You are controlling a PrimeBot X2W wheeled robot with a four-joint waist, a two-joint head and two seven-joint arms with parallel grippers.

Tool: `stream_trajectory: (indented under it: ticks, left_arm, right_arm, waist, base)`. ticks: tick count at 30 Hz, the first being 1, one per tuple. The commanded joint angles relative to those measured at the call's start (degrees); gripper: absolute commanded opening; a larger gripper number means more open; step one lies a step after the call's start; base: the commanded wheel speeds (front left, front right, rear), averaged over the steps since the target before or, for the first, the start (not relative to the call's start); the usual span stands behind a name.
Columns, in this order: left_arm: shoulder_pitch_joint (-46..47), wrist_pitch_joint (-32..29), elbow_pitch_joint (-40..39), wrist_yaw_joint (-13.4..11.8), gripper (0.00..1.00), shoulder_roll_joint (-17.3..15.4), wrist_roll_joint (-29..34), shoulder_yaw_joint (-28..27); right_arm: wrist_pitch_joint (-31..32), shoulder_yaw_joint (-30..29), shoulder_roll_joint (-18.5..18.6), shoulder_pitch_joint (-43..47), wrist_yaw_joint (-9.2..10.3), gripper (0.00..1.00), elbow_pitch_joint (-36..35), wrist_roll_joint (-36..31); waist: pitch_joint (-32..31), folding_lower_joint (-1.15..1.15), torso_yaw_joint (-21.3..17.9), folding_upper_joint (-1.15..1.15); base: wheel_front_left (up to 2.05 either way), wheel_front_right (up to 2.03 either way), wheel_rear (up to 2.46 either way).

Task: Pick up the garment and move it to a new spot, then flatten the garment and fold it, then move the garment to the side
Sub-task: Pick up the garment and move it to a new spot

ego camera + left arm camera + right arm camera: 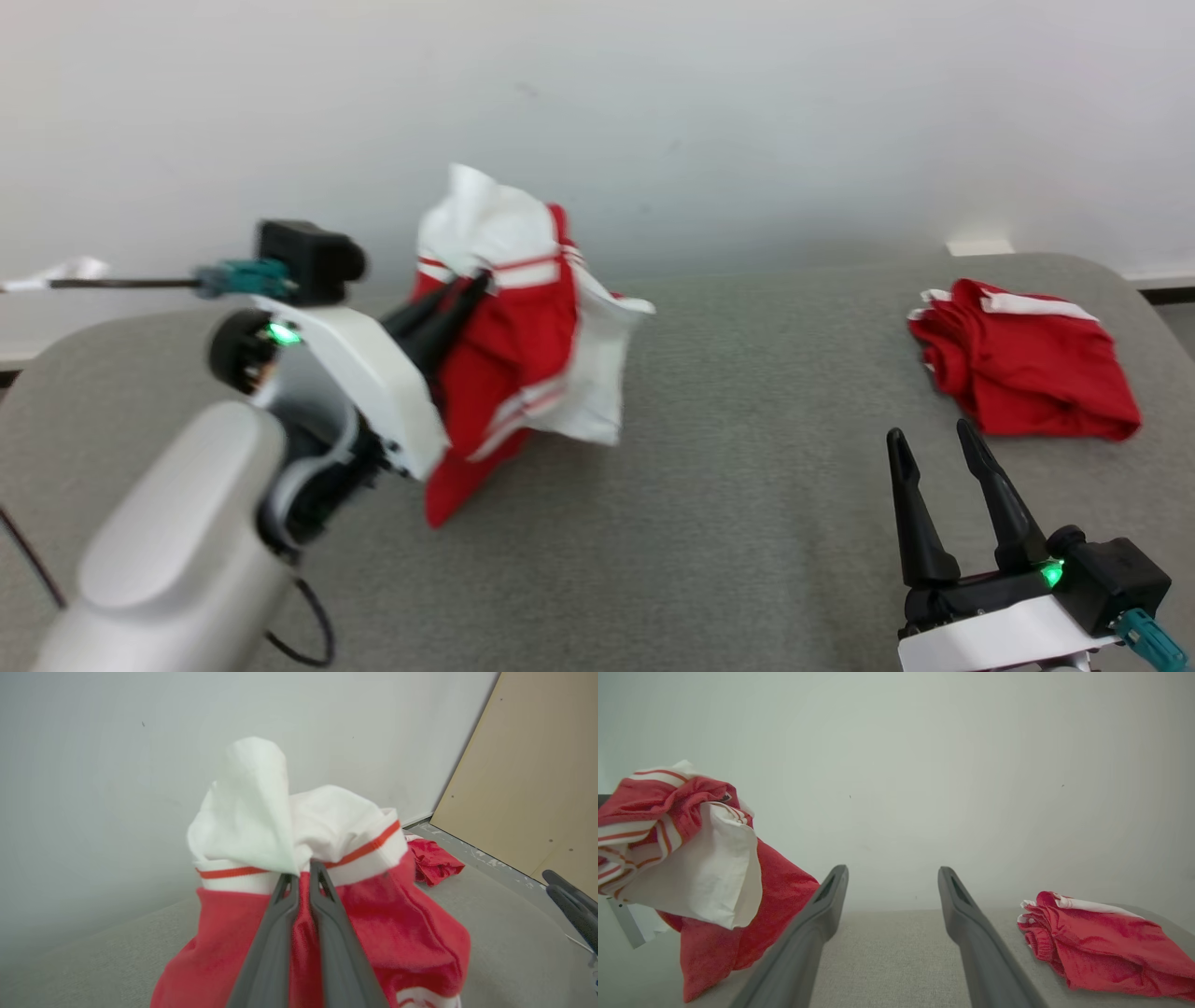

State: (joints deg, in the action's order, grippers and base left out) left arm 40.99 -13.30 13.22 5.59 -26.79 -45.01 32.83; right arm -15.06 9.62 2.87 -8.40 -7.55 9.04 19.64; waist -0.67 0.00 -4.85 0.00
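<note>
Pinching the garment (397, 924) at its white-and-red band, our left fingers (317, 882) are pressed shut and hold it raised, its lower red end reaching down to the grey table (747, 523) left of centre. Our right fingers (976, 448) stand wide apart and empty, near a second red garment (1027, 373) lying at the table's right.

A grey, cloth-covered table (747, 485) with rounded corners is standing against a pale wall (747, 112). A folded red garment (1027, 369) with white trim is lying flat on its far right part, near the edge. Toward the left, a red-and-white garment (513, 345) is hanging above the surface. Its lowest red corner is reaching down toward the cloth, and whether it is touching is unclear.
</note>
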Motion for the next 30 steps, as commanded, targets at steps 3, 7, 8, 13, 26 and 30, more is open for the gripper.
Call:
stream_trajectory:
  ticks: [3,7,8,13,26,30]
  left_arm:
    - [-2.67,-0.52,-3.14,-1.05,0.00,2.90,-0.81,2.11]
    - [-5.16,1.33,-2.34,-1.78,0.00,7.69,0.00,5.18]
    - [-5.85,2.19,-1.35,-1.82,0.00,9.05,0.07,5.95]
    - [-7.27,6.13,7.41,-0.91,0.00,15.00,0.97,9.41]
    - [-2.71,20.15,17.89,1.32,1.00,18.44,4.10,11.87]
    - [-3.88,24.64,16.60,-0.68,1.00,15.95,5.87,10.36]
  right_arm:
    - [-0.13,-0.12,0.17,0.14,0.14,1.00,0.04,-0.19]
    - [-0.13,0.10,0.19,-0.55,0.14,1.00,0.23,0.22]
    - [-0.13,0.11,0.18,-0.81,0.14,1.00,0.24,0.32]
    - [-0.06,0.46,0.11,-1.78,0.14,1.00,0.45,0.66]
    - [-0.06,-0.96,0.09,-1.14,0.14,1.00,0.83,-0.58]
    - [-0.06,-1.49,0.54,-0.45,0.14,1.00,0.90,-0.73]
  waist:
    - [0.38,0.00,-4.27,0.00]
    - [2.01,0.00,-7.81,0.00]
    - [2.54,0.00,-8.57,0.00]
    - [5.13,0.00,-11.33,0.00]
    - [4.56,0.00,-5.21,0.00]
    - [2.84,0.00,-1.74,0.00]
  base:
    - [0.00,0.00,0.00]
    - [0.00,0.00,0.00]
    - [0.00,0.00,0.00]
    - [0.00,0.00,0.00]
    - [0.00,0.00,0.00]
    - [0.00,0.00,0.00]
